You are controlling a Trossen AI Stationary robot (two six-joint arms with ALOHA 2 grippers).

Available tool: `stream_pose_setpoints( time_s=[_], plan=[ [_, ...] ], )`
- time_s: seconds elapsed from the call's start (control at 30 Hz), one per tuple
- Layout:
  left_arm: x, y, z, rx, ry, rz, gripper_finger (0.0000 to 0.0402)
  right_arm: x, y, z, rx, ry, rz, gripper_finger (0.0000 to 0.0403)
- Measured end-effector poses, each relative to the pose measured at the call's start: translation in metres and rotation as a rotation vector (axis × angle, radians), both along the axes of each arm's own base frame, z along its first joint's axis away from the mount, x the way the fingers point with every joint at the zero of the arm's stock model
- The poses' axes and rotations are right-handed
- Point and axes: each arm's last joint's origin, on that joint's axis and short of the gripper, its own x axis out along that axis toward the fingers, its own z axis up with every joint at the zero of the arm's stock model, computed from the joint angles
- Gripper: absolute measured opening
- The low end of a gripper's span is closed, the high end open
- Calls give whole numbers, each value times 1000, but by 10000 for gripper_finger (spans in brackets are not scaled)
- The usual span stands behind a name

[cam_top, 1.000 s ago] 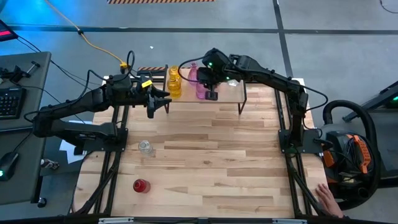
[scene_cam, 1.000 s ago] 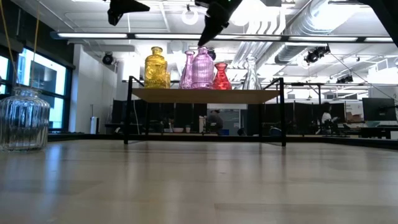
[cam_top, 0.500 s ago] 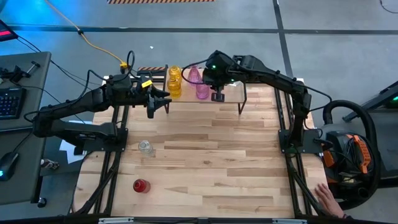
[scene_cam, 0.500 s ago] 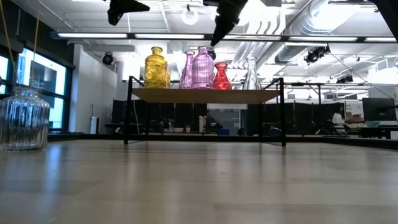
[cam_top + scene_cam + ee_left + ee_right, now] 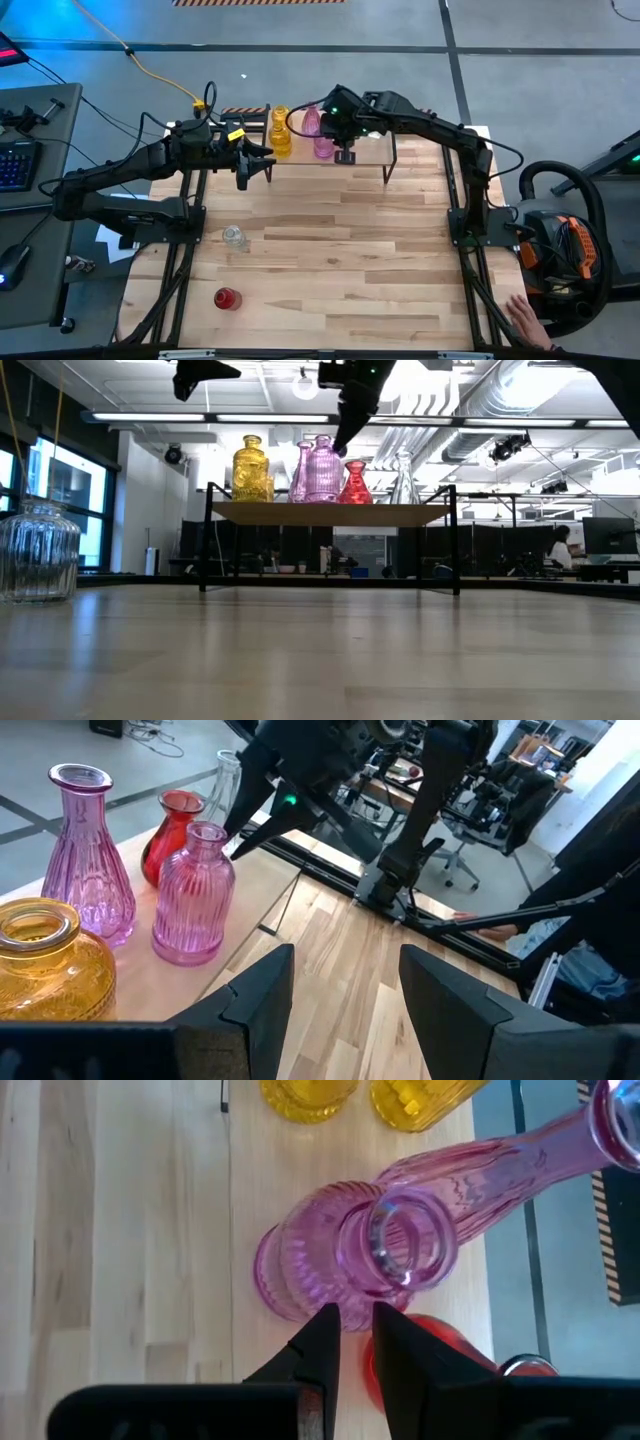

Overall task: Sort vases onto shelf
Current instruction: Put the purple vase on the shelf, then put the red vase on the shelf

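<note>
Right pincer nearly pressed together above pink vase on shelf at twelve o'clock | left pincer spread, idle | advice: keep fingers low, nudge front pink vase left | clear vase, red vase remained on worktop

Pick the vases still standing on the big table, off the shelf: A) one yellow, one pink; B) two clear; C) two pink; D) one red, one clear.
D: the high view shows a clear vase and a red vase on the table, well short of the shelf.
</note>
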Motion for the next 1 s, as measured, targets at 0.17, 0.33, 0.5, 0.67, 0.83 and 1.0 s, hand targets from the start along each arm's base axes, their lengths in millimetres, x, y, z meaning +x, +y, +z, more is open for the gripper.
stream_pose_setpoints(
  time_s=[0.17, 0.33, 0.5, 0.67, 0.83, 1.0],
  plan=[
    [0, 0, 0, 8, 2, -2, 175, 3, 0, 2, 12, -39, 17, 44],
    [0, 0, 0, 16, 4, -4, 175, 5, -1, 3, 4, -69, 20, 44],
    [0, 0, 0, 17, 4, -4, 175, 8, -1, 3, 10, -90, 24, 44],
    [0, 0, 0, 17, 4, -4, 175, 17, -4, -9, 37, -79, 26, 44],
    [0, 0, 0, 16, 4, -4, 175, 17, -4, -11, 0, -58, -9, 44],
    [0, 0, 0, 16, 4, -4, 175, 13, -5, -8, 10, -55, -26, 44]
  ],
)
